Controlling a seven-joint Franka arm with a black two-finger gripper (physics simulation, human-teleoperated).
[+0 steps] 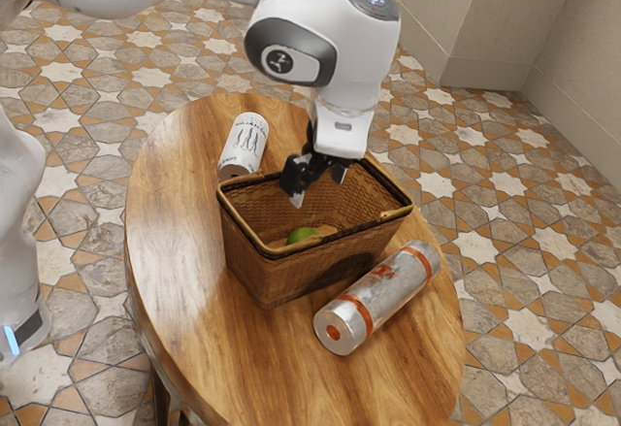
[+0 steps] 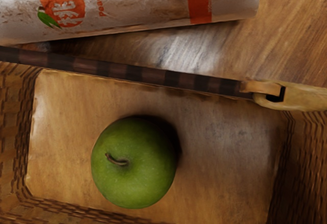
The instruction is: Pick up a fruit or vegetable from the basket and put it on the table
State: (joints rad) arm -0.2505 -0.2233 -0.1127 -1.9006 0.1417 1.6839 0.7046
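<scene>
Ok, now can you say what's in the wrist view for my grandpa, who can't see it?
A green apple with a brown stem sits inside a woven basket, seen from above. Just outside the basket, a silvery-white can with orange markings lies on the wooden table.

On the table (image 1: 184, 280), see the basket (image 1: 277, 276); on its floor, an apple (image 2: 134, 163). Near the table's far edge, beside the basket's exterior-view-left corner, find a can (image 1: 245, 143); beside its near side, a cylinder (image 1: 383, 295).
</scene>
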